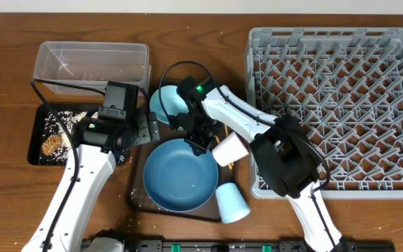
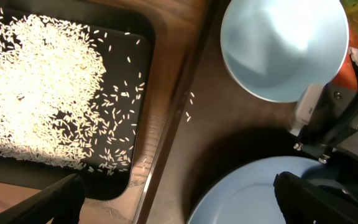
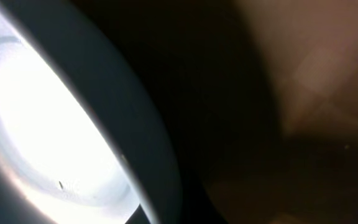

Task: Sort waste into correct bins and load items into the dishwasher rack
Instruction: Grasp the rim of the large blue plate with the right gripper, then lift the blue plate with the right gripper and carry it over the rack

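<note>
Grey dishwasher rack [image 1: 338,108] at right; clear tub [image 1: 93,49] at left, with the black tray [image 1: 33,140] of white rice [image 1: 54,120] and a brown lump [image 1: 51,145] just beside it. Between them sit the big blue plate-bowl [image 1: 180,175] and small light-blue bowl [image 1: 170,105]. The pink cup [image 1: 229,149] and light-blue cup [image 1: 231,201] lie tipped by the plate-bowl.

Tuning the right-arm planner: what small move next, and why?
Probably a slow, short lift: the right tool is shut at the big blue plate-bowl's upper rim, grip unconfirmed, and the pink cup lies right beside it, so a test raise seems safest.
</note>
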Robot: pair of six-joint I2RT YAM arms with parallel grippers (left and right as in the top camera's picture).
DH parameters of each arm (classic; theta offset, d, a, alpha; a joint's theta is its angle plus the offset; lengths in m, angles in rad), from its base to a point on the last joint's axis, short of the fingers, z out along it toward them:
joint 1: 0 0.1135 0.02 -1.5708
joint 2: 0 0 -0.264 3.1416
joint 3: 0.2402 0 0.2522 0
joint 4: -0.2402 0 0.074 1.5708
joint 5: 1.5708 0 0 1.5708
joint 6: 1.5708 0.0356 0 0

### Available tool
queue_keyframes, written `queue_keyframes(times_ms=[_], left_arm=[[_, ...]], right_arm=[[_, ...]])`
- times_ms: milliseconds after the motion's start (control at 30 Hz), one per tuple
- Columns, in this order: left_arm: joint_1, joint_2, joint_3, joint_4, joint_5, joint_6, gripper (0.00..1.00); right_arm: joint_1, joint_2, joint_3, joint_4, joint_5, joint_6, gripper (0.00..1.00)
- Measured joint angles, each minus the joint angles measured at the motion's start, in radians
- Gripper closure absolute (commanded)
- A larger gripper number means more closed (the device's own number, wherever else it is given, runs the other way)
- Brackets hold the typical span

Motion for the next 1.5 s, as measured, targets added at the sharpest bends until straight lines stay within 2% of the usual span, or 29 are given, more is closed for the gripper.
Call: queue_keyframes(times_ms=[367,667,833,1167,1233,1300,1400,1500], left_arm=[[0.000,0.000,0.000,0.000,0.000,0.000,0.02],[0.000,0.000,0.000,0.000,0.000,0.000,0.02],[-0.015,-0.002,0.028,0.044,0.064,-0.005,0.02],[-0.043,0.000,0.058,0.095,0.193,-0.044,0.02],[-0.039,-0.002,0.060,0.057,0.158,-0.037,0.02],[-0.011,-0.005,0.032,0.013,0.097,-0.026,0.02],[0.006,0.005,0.021,0.014,0.049,-0.022,0.02],[0.005,0.004,0.021,0.019,0.025,-0.020,0.02]], right_arm=[[-0.063,-0.010,0.100,-0.010,-0.002,0.026,0.99],[-0.182,-0.175,0.175,-0.015,-0.002,0.077,0.99],[-0.262,-0.254,0.179,-0.022,-0.013,0.114,0.99],[-0.447,-0.280,0.179,-0.038,-0.158,0.195,0.99],[-0.476,-0.280,0.179,-0.010,-0.084,0.206,0.99],[-0.578,-0.282,0.180,0.018,-0.044,0.227,0.99],[-0.715,-0.286,0.180,0.024,0.067,0.239,0.99],[-0.761,-0.289,0.180,0.023,0.137,0.252,0.99]])
